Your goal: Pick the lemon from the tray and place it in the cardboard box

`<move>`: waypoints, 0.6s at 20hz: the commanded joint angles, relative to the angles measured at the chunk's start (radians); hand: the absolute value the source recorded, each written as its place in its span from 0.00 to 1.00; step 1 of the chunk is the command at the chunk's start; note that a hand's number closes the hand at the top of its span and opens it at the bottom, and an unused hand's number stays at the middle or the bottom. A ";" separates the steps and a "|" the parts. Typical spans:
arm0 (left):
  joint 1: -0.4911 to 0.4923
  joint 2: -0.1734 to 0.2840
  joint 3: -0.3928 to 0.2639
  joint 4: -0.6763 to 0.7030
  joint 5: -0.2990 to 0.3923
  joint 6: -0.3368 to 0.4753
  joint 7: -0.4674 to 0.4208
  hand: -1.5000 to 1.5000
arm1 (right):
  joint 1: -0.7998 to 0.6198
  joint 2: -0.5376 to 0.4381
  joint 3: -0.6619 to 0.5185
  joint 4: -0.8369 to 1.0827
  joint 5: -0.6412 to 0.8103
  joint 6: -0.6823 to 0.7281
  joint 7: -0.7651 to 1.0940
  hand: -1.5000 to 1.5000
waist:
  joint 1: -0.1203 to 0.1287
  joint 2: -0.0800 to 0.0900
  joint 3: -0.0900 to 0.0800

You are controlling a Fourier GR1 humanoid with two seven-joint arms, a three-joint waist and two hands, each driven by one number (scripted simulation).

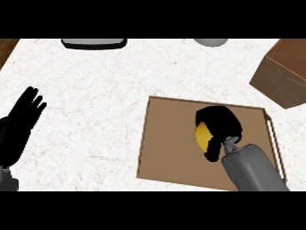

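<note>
- Lemon (200, 134): only a yellow sliver shows, at the left edge of the right hand. It sits over the middle-right part of the tray; whether it rests on the tray floor or is lifted cannot be told.
- Right hand (218, 123): black, fingers and thumb curled round the lemon, hiding most of it. The grey forearm (251, 168) comes in from the lower edge and crosses the tray's near right corner.
- Tray (168, 143): flat, brown, roughly square, with a thin pale rim along its right side. It lies on the tabletop right of centre, turned slightly from the view's edges.
- Box (284, 83): brown cardboard, at the upper right, beyond the tray's far right corner and apart from it. Part of it is cut off by the view's right edge, and its opening is hard to make out.
- Left hand (19, 119): black, at the left edge, fingers straight and pointing up the view, holding nothing, well apart from the tray.
- Tabletop (89, 90): white, faintly speckled. Dark wood shows at its upper left corner.
- Far edge: a dark-rimmed grey object (94, 43) left of centre and a grey rounded object (212, 42) to its right, both cut off, identity unclear.
</note>
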 commanded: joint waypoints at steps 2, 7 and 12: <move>-0.015 0.010 0.013 -0.005 0.006 -0.006 0.024 0.50 | -0.064 -0.067 -0.072 0.143 -0.023 -0.040 -0.180 1.00 | 0.003 0.001 0.000; 0.003 0.019 0.034 -0.048 0.043 -0.027 0.054 0.50 | -0.150 -0.104 -0.113 0.203 -0.008 -0.073 -0.260 1.00 | 0.003 0.000 0.000; 0.039 -0.003 0.018 -0.096 0.005 0.009 0.070 0.50 | -0.155 -0.047 -0.119 0.124 0.016 -0.125 -0.198 1.00 | 0.004 -0.001 0.000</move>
